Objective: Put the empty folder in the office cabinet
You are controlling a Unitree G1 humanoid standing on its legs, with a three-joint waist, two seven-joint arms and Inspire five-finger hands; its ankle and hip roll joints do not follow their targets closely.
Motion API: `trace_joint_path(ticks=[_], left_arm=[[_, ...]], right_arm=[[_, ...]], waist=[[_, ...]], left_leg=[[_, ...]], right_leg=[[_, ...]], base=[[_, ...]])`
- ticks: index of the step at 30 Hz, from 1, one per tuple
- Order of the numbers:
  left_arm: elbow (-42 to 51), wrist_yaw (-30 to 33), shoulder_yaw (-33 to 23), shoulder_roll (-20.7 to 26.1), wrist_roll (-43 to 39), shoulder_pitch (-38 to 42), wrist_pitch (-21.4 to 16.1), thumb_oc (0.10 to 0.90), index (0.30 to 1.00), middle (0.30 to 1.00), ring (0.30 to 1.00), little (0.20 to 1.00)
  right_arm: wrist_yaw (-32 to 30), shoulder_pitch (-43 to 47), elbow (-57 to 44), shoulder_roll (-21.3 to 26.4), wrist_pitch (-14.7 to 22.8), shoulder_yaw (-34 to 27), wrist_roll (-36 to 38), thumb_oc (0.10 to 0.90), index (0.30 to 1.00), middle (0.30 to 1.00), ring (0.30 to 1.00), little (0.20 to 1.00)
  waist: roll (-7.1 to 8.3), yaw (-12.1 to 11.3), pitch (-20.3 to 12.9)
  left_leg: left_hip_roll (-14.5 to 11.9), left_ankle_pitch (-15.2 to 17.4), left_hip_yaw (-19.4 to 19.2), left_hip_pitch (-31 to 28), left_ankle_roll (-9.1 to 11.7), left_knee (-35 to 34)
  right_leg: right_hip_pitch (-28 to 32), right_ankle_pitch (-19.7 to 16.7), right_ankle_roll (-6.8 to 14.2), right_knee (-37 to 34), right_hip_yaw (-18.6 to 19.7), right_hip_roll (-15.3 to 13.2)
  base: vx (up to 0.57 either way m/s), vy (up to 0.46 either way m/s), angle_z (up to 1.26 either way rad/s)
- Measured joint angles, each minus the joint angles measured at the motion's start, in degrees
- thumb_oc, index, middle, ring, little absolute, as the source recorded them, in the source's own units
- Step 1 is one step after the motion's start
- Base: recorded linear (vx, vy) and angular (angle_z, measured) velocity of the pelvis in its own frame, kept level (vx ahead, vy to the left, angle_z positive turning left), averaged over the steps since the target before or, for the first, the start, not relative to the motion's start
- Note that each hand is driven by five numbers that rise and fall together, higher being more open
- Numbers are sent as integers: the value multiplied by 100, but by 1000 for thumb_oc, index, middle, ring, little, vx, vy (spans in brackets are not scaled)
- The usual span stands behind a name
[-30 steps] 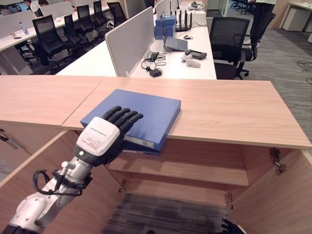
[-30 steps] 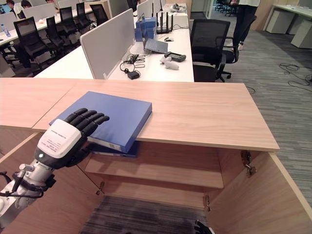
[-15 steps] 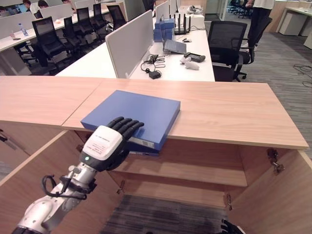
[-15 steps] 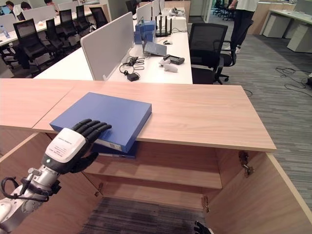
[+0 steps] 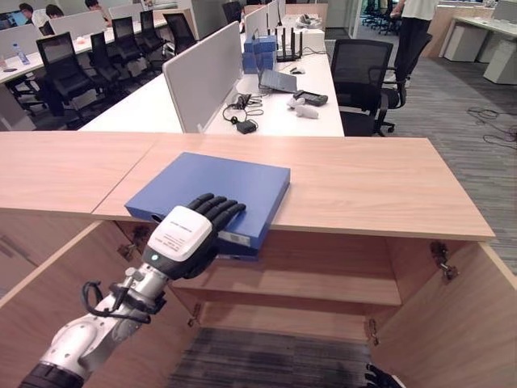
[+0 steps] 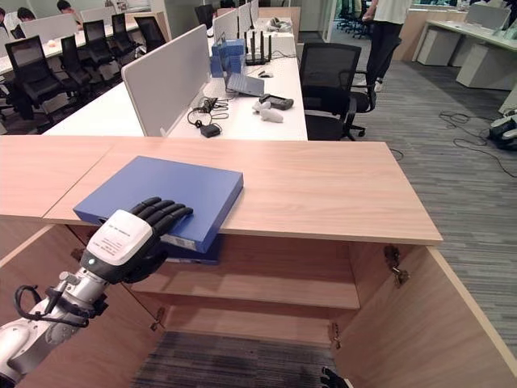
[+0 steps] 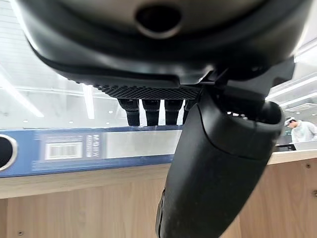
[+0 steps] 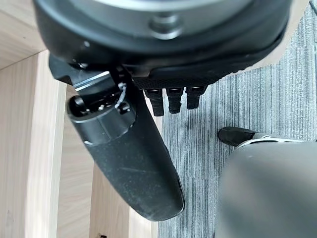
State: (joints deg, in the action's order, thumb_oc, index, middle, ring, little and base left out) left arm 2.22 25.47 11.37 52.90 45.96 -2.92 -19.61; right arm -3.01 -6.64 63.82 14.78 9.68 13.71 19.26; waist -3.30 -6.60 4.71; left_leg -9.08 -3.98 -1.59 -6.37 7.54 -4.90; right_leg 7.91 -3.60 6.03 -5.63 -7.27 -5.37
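Observation:
A blue folder (image 5: 218, 190) lies flat on the wooden top of the office cabinet (image 5: 380, 190), its near corner overhanging the front edge. My left hand (image 5: 184, 234) is at that corner, fingers (image 7: 151, 111) straight over the top cover. Its thumb (image 7: 213, 173) hangs in front of the labelled spine (image 7: 74, 151), below the folder. The hand is open. My right hand (image 6: 331, 378) hangs low by the carpet at the bottom edge, fingers (image 8: 171, 101) relaxed, holding nothing.
Both cabinet doors stand open, the left one (image 5: 48, 291) by my left arm and the right one (image 5: 452, 323) opposite. A shelf (image 5: 323, 283) runs inside. Behind are white desks with a divider (image 5: 202, 73), a laptop, office chairs (image 5: 359, 77) and a standing person (image 5: 412, 24).
My left hand has moved down a little, its fingers still near the folder's front edge. The camera has shifted a little. The folder itself has not visibly moved.

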Motion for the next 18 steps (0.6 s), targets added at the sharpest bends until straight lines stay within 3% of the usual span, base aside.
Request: trace_joint_path(ticks=[9, 10, 11, 18], left_arm=[[-7, -1, 106, 0, 51, 187, 55, 800, 900, 900, 900, 900], [-7, -1, 186, 0, 52, 260, 81, 573, 559, 559, 559, 559], [-7, -1, 208, 0, 52, 269, 76, 400, 300, 300, 300, 300], [0, 105, 245, -3, 12, 462, 87, 400, 300, 300, 300, 300]], right_arm=[[14, -6, 17, 7, -3, -1, 2, 800, 900, 900, 900, 900], [16, -10, 21, 7, -3, 0, 3, 800, 900, 900, 900, 900], [19, -6, 24, 7, -4, 0, 2, 800, 900, 900, 900, 900], [24, -4, 40, -5, -8, -1, 2, 800, 900, 900, 900, 900]], waist=[[4, 33, -2], [4, 43, -2], [4, 48, -2], [25, 45, -37]], left_leg=[[-8, 0, -121, -18, -2, 0], [-8, 0, -122, -20, -2, 0], [-9, 3, -122, -21, -7, 0], [-9, 9, -142, -37, -14, -1]], right_leg=[[-60, -40, -7, 0, 125, 6], [-60, -42, -8, 0, 127, 5], [-60, -43, -8, 0, 128, 5], [-56, -48, -7, 0, 153, 9]], base=[[6, -2, -7], [0, 0, 0], [0, 0, 0], [0, 0, 0]])
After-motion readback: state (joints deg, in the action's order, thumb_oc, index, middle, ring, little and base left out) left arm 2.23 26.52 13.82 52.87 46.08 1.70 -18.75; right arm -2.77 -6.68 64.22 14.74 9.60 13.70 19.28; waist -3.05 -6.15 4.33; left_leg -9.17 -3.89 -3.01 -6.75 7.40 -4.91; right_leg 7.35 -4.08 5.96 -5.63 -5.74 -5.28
